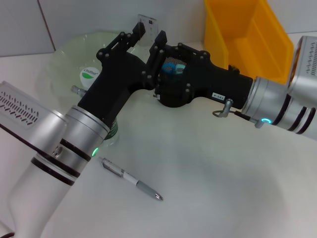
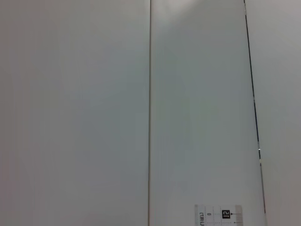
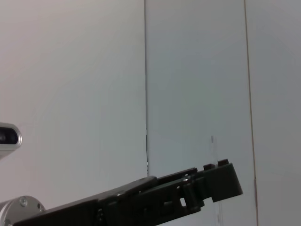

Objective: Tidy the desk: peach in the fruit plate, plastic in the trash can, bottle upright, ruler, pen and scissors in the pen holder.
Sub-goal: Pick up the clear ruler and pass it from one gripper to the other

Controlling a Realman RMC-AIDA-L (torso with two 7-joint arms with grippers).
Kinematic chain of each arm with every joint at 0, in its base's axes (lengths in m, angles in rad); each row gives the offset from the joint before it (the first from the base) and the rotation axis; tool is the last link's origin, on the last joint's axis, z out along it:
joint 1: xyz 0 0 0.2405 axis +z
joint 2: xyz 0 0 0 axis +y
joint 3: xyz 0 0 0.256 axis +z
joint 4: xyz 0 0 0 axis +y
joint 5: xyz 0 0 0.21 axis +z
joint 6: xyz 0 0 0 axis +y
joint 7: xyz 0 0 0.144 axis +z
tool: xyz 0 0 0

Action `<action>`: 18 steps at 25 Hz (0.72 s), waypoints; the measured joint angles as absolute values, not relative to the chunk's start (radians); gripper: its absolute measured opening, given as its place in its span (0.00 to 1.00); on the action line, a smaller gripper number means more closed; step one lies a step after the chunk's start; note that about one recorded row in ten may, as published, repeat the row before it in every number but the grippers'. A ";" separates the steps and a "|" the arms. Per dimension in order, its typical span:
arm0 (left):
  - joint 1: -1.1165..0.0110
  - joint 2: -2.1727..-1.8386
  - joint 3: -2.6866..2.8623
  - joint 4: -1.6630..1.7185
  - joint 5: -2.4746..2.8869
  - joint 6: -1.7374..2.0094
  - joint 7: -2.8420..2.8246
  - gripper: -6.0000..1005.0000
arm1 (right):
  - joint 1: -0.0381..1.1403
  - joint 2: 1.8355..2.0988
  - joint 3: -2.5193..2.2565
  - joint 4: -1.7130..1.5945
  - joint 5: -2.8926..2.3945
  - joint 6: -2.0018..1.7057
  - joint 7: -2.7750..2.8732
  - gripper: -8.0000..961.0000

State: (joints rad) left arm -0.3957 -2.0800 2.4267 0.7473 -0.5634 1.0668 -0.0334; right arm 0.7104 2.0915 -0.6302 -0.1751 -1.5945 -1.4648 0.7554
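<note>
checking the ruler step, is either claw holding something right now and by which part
The left claw holds the clear ruler by its upper part; its top stands above the fingers. Whether the right claw grips anything cannot be told.

You have a white tabletop (image 1: pixel 213 168) under everything. Behind it, from eleven o'clock around to one, stands a pale panelled wall (image 2: pixel 75 103) with a thin vertical seam (image 2: pixel 150 113) running between two panels.
</note>
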 joint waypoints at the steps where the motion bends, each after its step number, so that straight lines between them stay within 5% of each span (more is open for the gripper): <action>1: -0.396 -2.080 2.427 0.747 -0.564 1.067 -0.032 0.45 | 0.713 2.091 -0.630 -0.171 -1.593 -1.462 0.752 0.80; 18: -0.405 -2.080 2.438 0.751 -0.592 1.058 -0.009 0.46 | 0.739 2.092 -0.627 -0.127 -1.591 -1.431 0.694 0.75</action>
State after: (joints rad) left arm -0.4049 -2.0800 2.4378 0.7512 -0.5921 1.0582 -0.0090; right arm 0.7390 2.0925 -0.6274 -0.1272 -1.5905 -1.4310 0.6935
